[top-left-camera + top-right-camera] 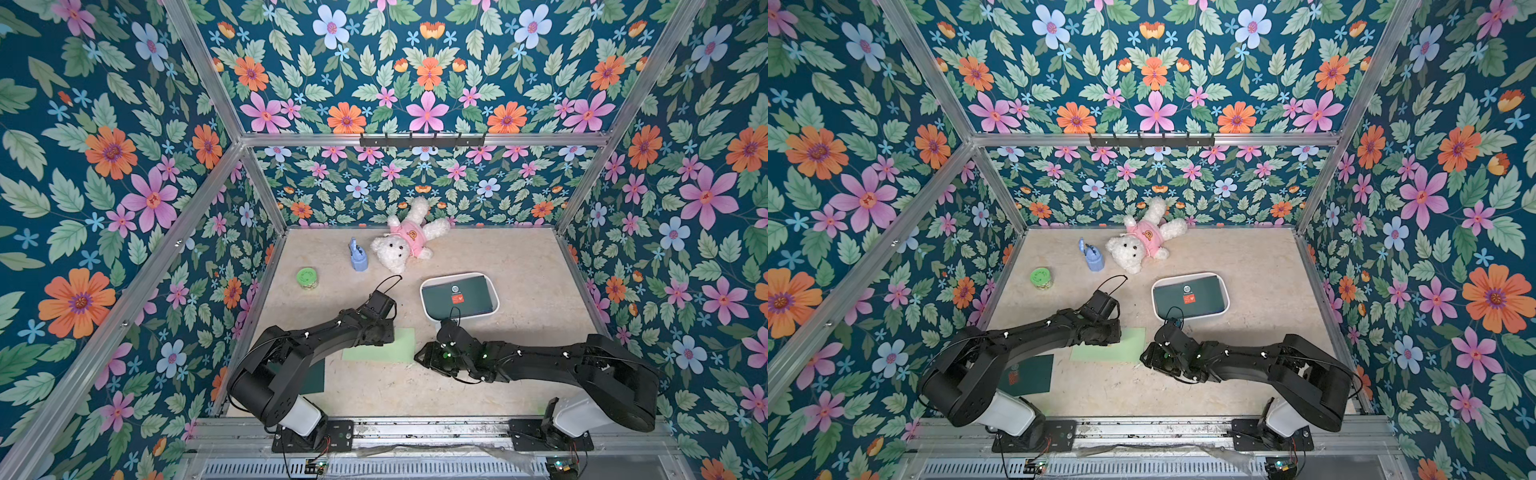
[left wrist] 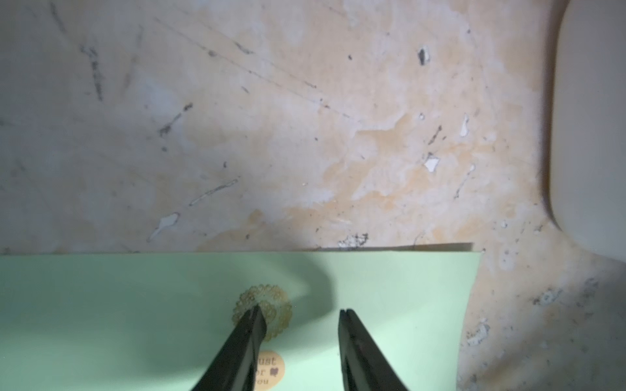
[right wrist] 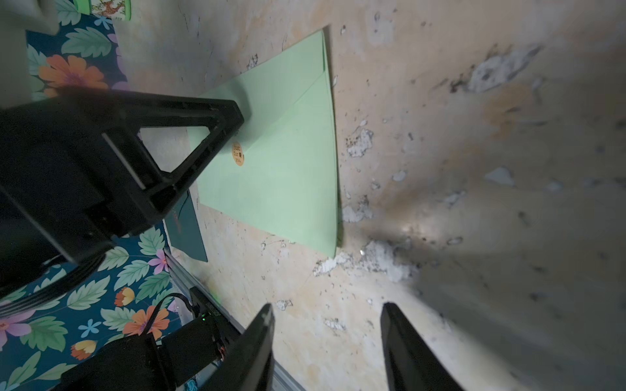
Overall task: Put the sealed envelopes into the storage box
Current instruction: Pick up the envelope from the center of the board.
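1. You are on the pickup of the light green envelope (image 1: 380, 347). One dark green envelope (image 1: 457, 297) already lies in the white storage box (image 1: 494, 297), and another dark green envelope (image 1: 1032, 374) waits on the table, partly under the left arm.
2. Your left gripper (image 2: 301, 316) is poised over the light green envelope. Its jaws stand apart and grasp nothing, one tip at the gold lace seal sticker (image 2: 262, 313). Whether the tips touch the paper I cannot tell.
3. Your right gripper (image 3: 327, 313) is released too and empty, low over bare table just beside the envelope's nearer edge, which the right wrist view shows lying flat.
4. The storage box sits a little beyond the envelope, off to the right side; in the left wrist view its white wall (image 2: 589, 135) shows near the envelope's corner.
5. My judgement: flat paper gives you no edge to pinch. Pin it with the left, lift the free edge with the right, then carry it to the box.
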